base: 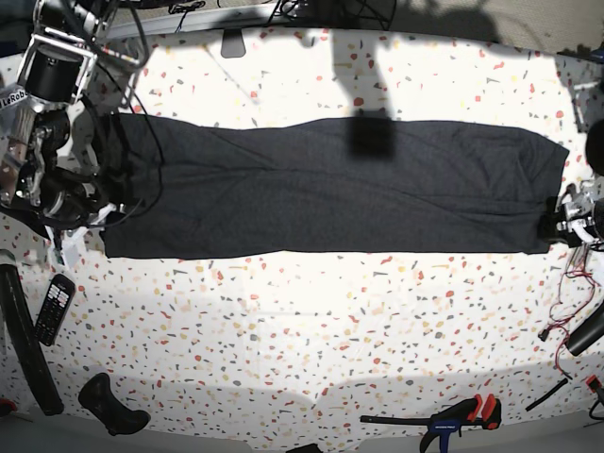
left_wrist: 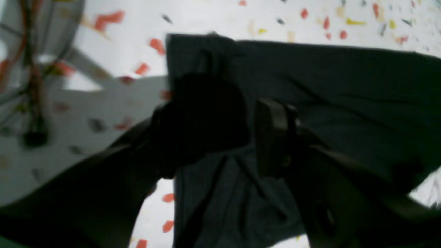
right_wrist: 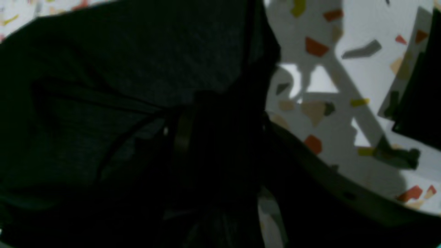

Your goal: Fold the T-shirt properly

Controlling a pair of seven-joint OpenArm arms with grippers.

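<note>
Left wrist view: the left gripper (left_wrist: 241, 137) has its two dark fingers (left_wrist: 272, 137) apart above the T-shirt (left_wrist: 327, 89), which spreads from the centre towards 3 o'clock and hangs down towards 6 o'clock over the speckled desk (left_wrist: 213, 17).

Right wrist view: the right gripper (right_wrist: 213, 137) is very dark; bunched cloth of the T-shirt (right_wrist: 137, 58) lies below its jaws, which are apart over the fabric. The desk (right_wrist: 361, 34) shows from 1 to 4 o'clock.

Base view: the T-shirt (base: 330, 189) lies as a long plain charcoal band across the desk (base: 302, 311), from 9 to 3 o'clock. The right gripper (base: 90, 203) sits at its 9 o'clock end, the left gripper (base: 566, 219) at its 3 o'clock end. A remote control (base: 54, 308) lies at 8 o'clock, a bar clamp (base: 444, 420) at 5 o'clock. No containers appear.
</note>
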